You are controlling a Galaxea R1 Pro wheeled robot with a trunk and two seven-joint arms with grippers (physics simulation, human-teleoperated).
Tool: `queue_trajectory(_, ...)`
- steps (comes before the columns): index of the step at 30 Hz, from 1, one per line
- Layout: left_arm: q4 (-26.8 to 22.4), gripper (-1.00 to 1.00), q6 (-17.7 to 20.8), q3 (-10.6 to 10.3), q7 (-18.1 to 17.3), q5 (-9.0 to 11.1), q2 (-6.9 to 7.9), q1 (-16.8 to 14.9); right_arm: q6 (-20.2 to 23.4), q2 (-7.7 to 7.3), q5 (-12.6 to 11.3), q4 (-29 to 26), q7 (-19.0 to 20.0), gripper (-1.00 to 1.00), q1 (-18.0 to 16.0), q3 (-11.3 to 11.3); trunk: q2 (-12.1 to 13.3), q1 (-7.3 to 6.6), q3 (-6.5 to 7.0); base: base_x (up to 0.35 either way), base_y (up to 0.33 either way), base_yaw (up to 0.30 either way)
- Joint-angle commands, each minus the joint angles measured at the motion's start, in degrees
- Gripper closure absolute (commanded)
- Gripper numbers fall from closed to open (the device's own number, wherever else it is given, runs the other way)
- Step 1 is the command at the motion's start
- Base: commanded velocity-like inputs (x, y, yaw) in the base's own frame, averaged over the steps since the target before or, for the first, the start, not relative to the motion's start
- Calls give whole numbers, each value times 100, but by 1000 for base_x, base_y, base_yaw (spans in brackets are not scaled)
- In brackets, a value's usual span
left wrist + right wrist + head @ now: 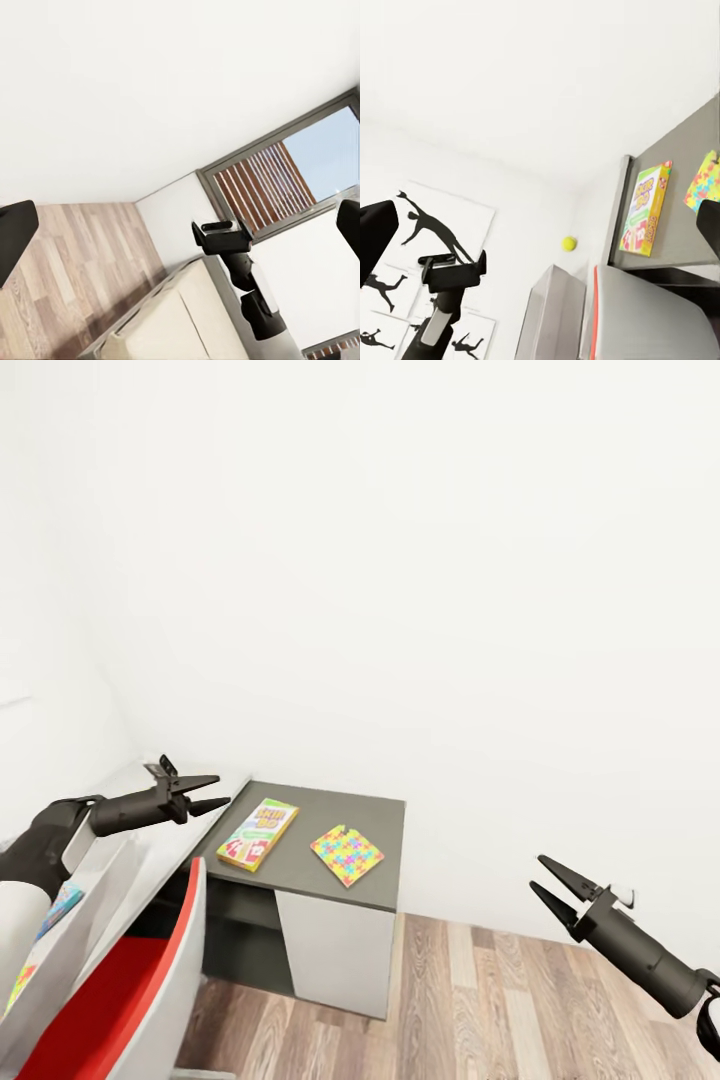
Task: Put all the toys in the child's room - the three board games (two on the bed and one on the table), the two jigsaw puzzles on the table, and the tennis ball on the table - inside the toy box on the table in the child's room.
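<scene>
A yellow-green board game lies flat on the dark-grey cabinet top, with a multicoloured jigsaw puzzle beside it on the right. The right wrist view takes in the same board game and jigsaw, plus the tennis ball farther along the pale table. My left gripper hovers open over the pale table top, just left of the game. My right gripper hangs open over the floor, right of the cabinet. The toy box sits at lower left, partly behind my left arm, with colourful flat items inside.
A chair with a red seat and grey shell stands against the table below my left arm. Wood-plank floor lies open right of the cabinet. In the left wrist view are the beige bed and a dark-framed window.
</scene>
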Motion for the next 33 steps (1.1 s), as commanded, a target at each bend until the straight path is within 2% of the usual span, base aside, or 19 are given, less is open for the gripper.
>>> queue_trajectory(1, -2, -100, 61, -2, -18, -2, 0, -4, 29, 1, 19, 20, 16, -100, -8, -9, -13, 4, -5, 0, -154, -203)
queue_trajectory(4, -2, -100, 61, -2, -8, -2, -16, -4, -12, 1, 224, 182, 5, -100, -11, -24, -13, 4, 17, 0, -162, -203)
queue_trajectory(9, -2, -100, 59, -2, -4, -2, -48, -4, -285, -7, 879, 578, -4, -100, -86, -30, -13, 4, 55, 0, -194, -203)
queue_trajectory(12, -2, -100, 57, -2, 1, -2, -69, -4, -342, -5, 1051, 670, -2, -100, -132, -31, -13, 4, 77, 0, -267, -199)
queue_trajectory(16, -2, -100, 60, -2, 5, -2, -81, -4, -360, 0, 1110, 695, -8, -100, -146, -31, -13, 4, 89, 0, -163, -76)
queue_trajectory(33, -2, -100, 61, -2, 6, -4, -93, -3, -347, -4, 1123, 667, 24, -100, -157, -40, -13, 4, 90, 0, -5, -2)
